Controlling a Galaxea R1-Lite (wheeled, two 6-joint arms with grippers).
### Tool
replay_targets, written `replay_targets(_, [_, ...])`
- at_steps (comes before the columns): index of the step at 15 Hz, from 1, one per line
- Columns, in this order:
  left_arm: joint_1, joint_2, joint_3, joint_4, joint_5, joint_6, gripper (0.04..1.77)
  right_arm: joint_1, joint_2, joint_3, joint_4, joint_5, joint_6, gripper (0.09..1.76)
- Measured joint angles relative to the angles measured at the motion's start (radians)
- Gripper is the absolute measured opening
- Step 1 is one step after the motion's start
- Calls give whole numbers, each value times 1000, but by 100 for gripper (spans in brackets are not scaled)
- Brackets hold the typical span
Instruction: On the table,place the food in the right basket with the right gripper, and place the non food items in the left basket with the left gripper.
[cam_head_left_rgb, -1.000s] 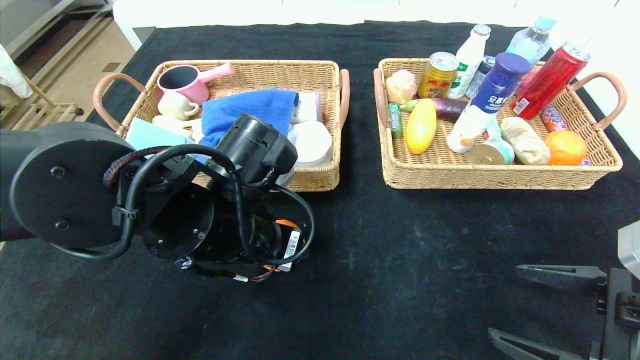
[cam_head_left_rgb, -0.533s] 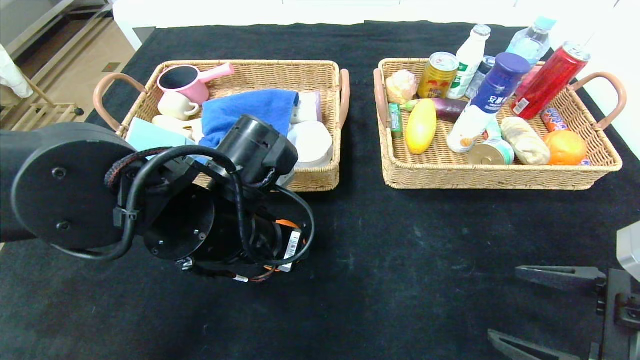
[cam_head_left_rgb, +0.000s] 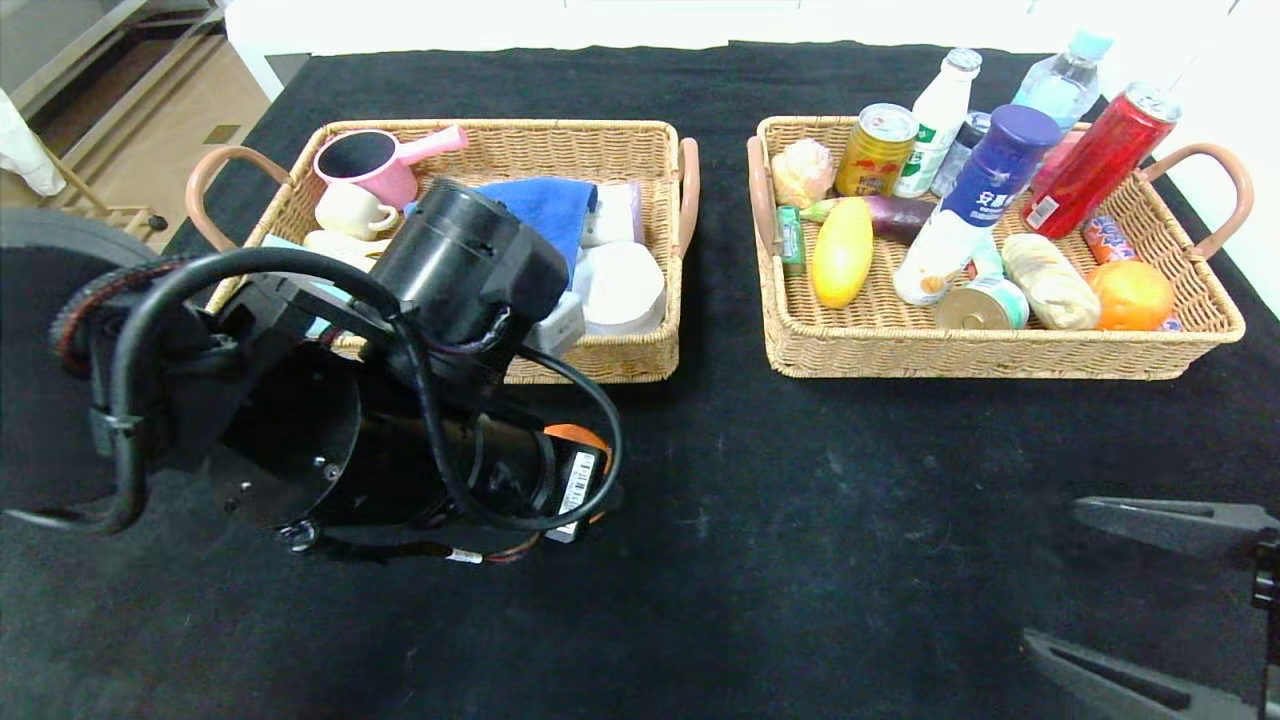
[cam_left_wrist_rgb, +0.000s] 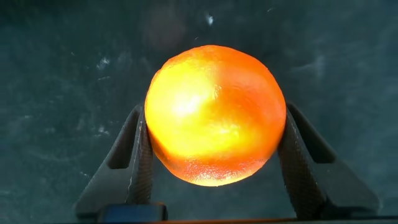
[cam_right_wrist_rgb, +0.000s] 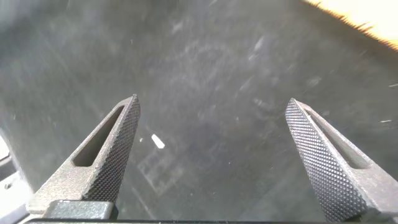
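Tabletop (cam_head_left_rgb: 800, 520) wide open between both arms; left claw (cam_left_wrist_rgb: 214, 155) grasping an orange (cam_left_wrist_rgb: 214, 115), right claw (cam_right_wrist_rgb: 214, 155) spread at 4 o'clock. Labels unreadable.

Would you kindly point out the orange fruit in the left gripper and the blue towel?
orange fruit (cam_left_wrist_rgb: 214, 115), left wrist view, middle of its peel.
left gripper (cam_left_wrist_rgb: 214, 155), left wrist view, between its fingertips.
blue towel (cam_head_left_rgb: 550, 210), head view, its visible fold.

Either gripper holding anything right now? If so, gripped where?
The left gripper holds a round orange fruit, fingers pressed on its opposite sides at the widest part. The right gripper is open, holding nothing.
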Motion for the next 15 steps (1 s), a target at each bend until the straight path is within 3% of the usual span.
replay_targets(4, [-71,-10,-12,-90,-1,1,117,-36,-14,-23,1,0,1,171])
replay_targets(10, [-171,98,-193,-114,6,26,117,-115,-29,-86,10,2,24,171])
replay_targets(15, [-223,195,-277,-114,4,29,116,-136,-89,-137,89,2,26,171])
